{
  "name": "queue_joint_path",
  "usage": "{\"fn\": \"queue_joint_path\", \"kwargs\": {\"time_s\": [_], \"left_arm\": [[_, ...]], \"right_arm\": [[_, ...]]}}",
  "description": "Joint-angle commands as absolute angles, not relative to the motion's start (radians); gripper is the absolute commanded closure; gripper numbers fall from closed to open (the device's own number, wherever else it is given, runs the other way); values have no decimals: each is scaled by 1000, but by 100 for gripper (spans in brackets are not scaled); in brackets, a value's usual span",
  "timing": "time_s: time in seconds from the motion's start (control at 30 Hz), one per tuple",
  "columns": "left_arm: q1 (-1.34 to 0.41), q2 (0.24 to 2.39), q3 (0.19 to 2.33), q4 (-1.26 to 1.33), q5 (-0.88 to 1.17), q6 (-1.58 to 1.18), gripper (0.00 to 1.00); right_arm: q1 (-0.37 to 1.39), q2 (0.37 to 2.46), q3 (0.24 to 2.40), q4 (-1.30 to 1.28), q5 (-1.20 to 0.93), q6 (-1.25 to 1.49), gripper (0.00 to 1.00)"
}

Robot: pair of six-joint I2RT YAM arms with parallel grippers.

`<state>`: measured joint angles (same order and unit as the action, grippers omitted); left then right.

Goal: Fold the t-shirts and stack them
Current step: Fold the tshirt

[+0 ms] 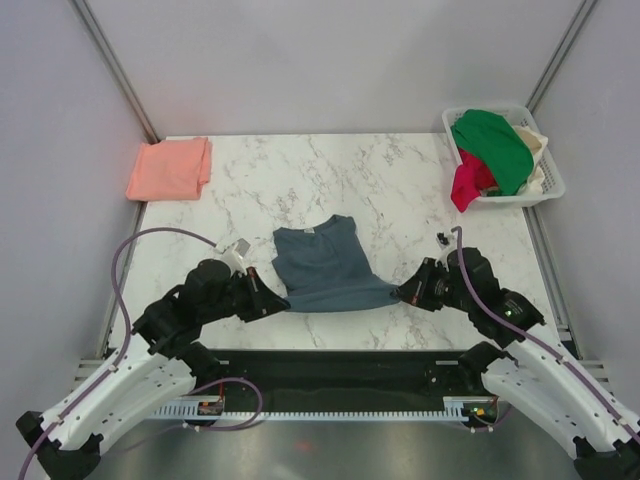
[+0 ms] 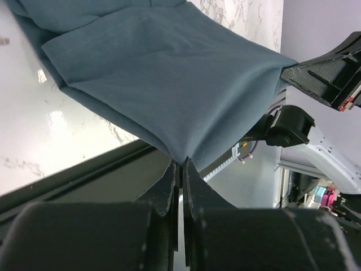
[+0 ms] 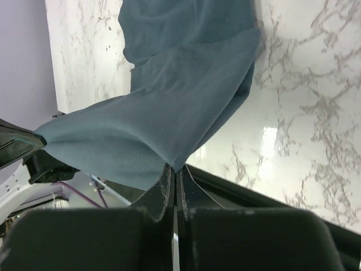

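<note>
The slate-blue t-shirt [image 1: 325,265] lies mid-table, collar to the far side, its near hem stretched between both grippers. My left gripper [image 1: 280,303] is shut on the hem's left corner; the left wrist view shows the cloth [image 2: 169,84] pinched between its fingertips [image 2: 181,165]. My right gripper [image 1: 402,292] is shut on the hem's right corner; the right wrist view shows the cloth [image 3: 169,107] pinched at its tips [image 3: 174,169]. The near hem is lifted off the table. A folded salmon-pink t-shirt [image 1: 170,168] lies at the far left corner.
A white basket [image 1: 548,190] at the far right holds green [image 1: 492,145], red [image 1: 468,182] and cream garments. The table's near edge runs just on the near side of both grippers.
</note>
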<state>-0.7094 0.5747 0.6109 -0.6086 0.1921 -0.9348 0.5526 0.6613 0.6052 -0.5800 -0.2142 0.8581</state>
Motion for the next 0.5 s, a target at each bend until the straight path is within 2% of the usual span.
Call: {"fn": "queue_joint_path", "kwargs": {"time_s": [0.0,0.13,0.47], "left_arm": [[-713,546,698,-793,147,-1019,98],[-713,577,768,-844,101,-1014,98],[-693,804,879,-845,8,-930,98]], "right_arm": [[552,635,679,-779,-127,896,100],[552,731,779,-787,-123,848,100],[534,1070,1003,-735,-75,704,100]]}}
